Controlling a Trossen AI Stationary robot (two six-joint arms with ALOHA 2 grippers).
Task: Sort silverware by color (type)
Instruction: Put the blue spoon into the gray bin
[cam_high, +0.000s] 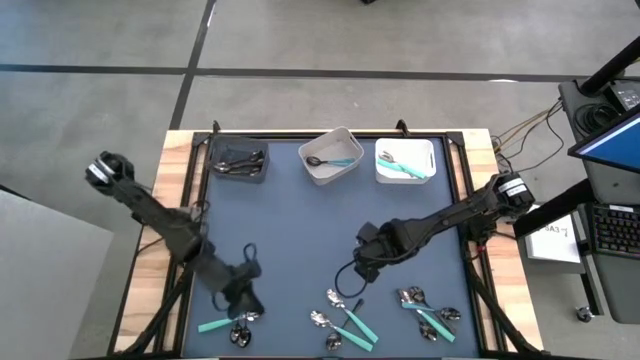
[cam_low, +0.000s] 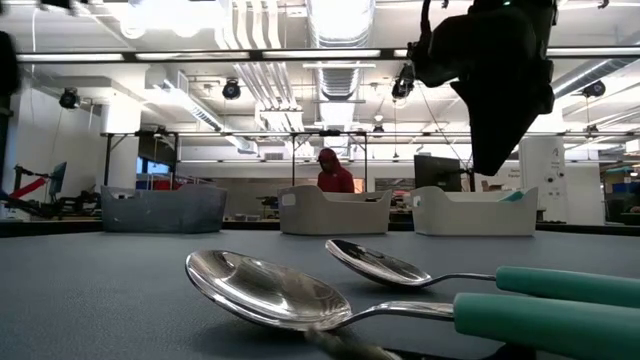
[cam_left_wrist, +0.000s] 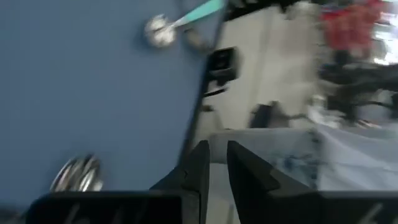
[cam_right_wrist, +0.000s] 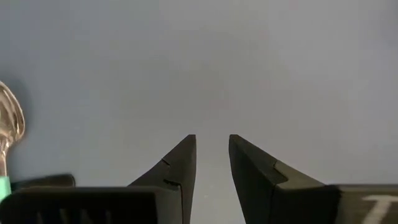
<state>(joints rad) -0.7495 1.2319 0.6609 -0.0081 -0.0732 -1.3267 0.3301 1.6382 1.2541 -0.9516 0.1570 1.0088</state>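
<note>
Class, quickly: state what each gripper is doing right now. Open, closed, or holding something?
Left gripper: fingers slightly apart, nothing between them; empty.
Right gripper: fingers slightly apart over the bare mat, nothing held.

text: none legible | paper (cam_high: 553, 238) beside table: markings noted, too small to be read | bins, arms: no labels made out

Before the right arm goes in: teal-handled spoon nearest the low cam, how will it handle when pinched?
The teal-handled spoon looks rigid, with a metal bowl and thin neck, so it probably won't flex. It lies across a dark spoon, leaving some room under its handle; fingers may skid off the polished bowl. The thick teal handle seems the safer place to pinch. It is probably light and may pivot if nudged.
</note>
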